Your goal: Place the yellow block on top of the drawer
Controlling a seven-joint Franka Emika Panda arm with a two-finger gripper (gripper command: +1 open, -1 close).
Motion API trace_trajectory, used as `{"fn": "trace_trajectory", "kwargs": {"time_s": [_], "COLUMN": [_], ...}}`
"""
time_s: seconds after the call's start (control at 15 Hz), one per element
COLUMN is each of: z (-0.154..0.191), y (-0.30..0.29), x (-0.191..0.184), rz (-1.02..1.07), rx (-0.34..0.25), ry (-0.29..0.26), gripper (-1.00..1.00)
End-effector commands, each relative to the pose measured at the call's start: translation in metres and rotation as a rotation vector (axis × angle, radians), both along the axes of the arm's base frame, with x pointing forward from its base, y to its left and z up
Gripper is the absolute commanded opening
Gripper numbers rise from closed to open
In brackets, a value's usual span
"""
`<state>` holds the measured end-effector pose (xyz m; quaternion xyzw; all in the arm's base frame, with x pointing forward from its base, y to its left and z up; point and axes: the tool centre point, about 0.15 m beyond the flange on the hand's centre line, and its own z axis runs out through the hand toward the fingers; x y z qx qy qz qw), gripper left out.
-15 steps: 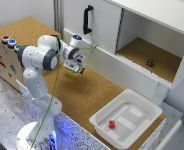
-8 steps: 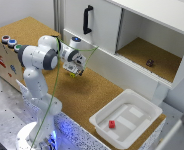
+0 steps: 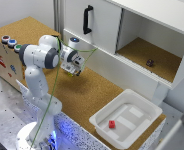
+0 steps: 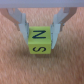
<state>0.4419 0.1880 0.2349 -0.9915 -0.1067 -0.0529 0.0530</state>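
The tool (image 3: 75, 71) has edged slightly lower before the drawer (image 3: 142, 35); its fingers (image 4: 22, 26) clench the yellow block (image 4: 39, 41) above the cork tabletop (image 3: 87, 95), left of the cabinet door's black handle (image 3: 87, 20).

The arm bends at the elbow, wrist tilted downward, and the gripper (image 3: 76, 72) has both fingers (image 4: 22, 24) clamped on the yellow block (image 4: 39, 40).

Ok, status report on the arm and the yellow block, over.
Gripper shut on yellow block, above cork surface. Drawer top not yet reached. Nothing seen blocking.
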Motion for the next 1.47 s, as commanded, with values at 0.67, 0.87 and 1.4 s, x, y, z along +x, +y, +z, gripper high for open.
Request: {"fn": "trace_trajectory", "kwargs": {"time_s": [0.67,0.87,1.4], "z": [0.254,0.268,0.235], "y": [0.188,0.226,0.296], "x": [0.037,0.028,0.009], "rz": [0.741,0.954,1.316], "rx": [0.045,0.042,-0.084], "ry": [-0.138,-0.056,0.071], "gripper": [-1.0,-1.0,-1.0]}}
